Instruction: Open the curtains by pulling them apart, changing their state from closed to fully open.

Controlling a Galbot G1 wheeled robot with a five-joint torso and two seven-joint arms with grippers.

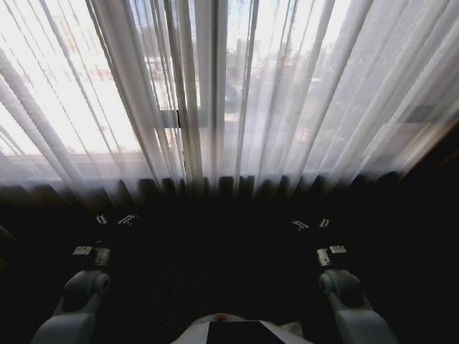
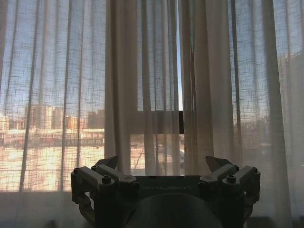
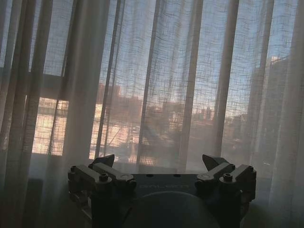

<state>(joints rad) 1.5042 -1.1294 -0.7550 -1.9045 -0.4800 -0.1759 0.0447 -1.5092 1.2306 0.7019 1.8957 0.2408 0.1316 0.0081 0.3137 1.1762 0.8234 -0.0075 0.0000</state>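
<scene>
The curtains point(image 1: 237, 93) hang closed across the whole window ahead of the robot, tall sheer white panels in many vertical pleats, lit from behind by daylight. Their lower hem ends at the dark floor point(image 1: 229, 279) in front of the robot. In the middle, where the panels meet, a narrow slit of open sky shows in the left wrist view point(image 2: 178, 52). Behind the fabric stands the dark window frame point(image 1: 188, 122), with an upright bar and a crossbar, and through the weave city buildings point(image 2: 52, 123) are faintly visible.

Both arms reach forward low in the head view, well apart from each other and short of the fabric. The left hand point(image 1: 115, 219) is on the left side, its fingers point(image 2: 107, 166) spread wide with nothing between them, facing the central seam of the curtains point(image 2: 156, 95). The right hand point(image 1: 311, 223) is on the right side, its fingers point(image 3: 216, 165) likewise spread and empty, facing the pleats point(image 3: 156, 85) of the right panel. Neither hand touches the curtains.
</scene>
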